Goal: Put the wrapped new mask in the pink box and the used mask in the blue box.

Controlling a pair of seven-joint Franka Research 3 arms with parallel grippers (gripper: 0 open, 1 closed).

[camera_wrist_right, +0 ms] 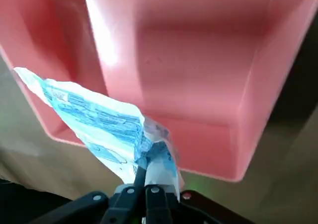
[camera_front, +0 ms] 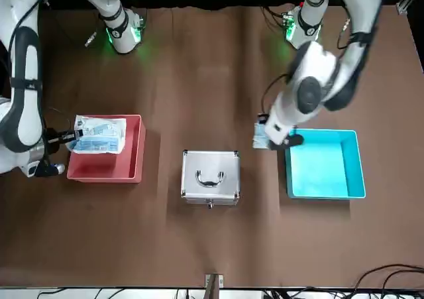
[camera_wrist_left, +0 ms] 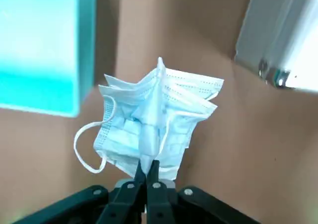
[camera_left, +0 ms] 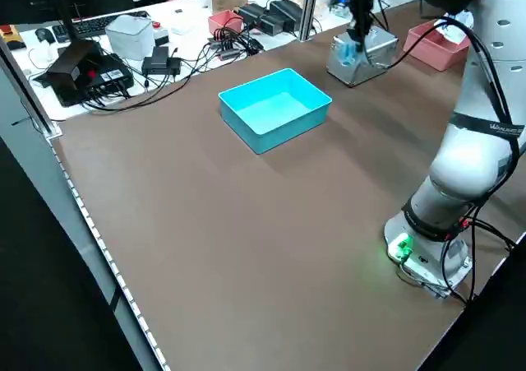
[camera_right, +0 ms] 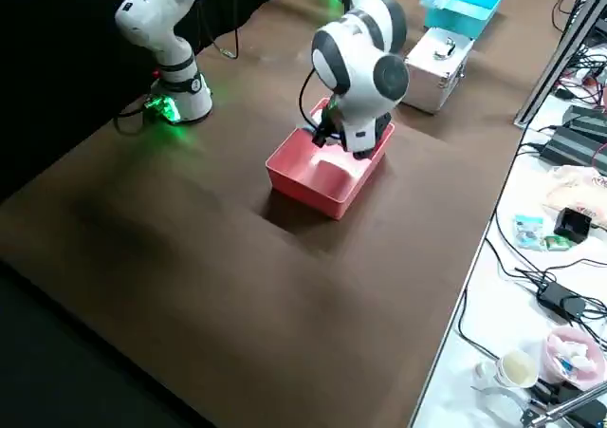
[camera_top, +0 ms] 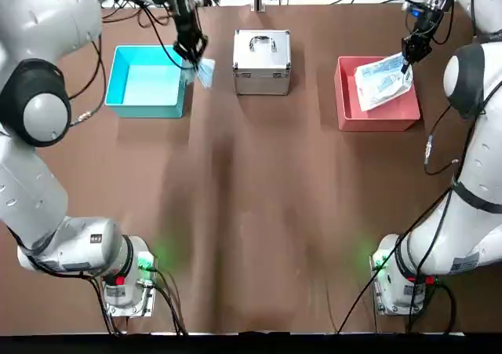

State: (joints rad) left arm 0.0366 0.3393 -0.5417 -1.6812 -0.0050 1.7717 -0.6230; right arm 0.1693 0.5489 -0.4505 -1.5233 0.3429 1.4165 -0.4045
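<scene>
Top view: left tool (camera_top: 193,54) pinches pleated used mask (camera_top: 205,72); right tool (camera_top: 408,60) pinches glossy wrapped new mask (camera_top: 382,82).

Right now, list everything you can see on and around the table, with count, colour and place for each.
Square shallow cyan-blue plastic tray: one, cyan-blue, robot's left side of the table, nothing inside.
Square shallow pink plastic tray: one, pink, robot's right side.
Silver metal case with a handle: one, silver, between the two trays.
Small bunched blue fabric mask: one, pale blue, held above the table between the blue tray and the case.
Flat plastic-wrapped mask packet: one, white and blue, held over the pink tray.
Brown table: one, brown, under everything.
Cables and small devices: several, mostly black, on the bench beyond the table.
Left gripper: one, black, jaws shut on the fabric mask.
Right gripper: one, black, jaws shut on the packet.
</scene>
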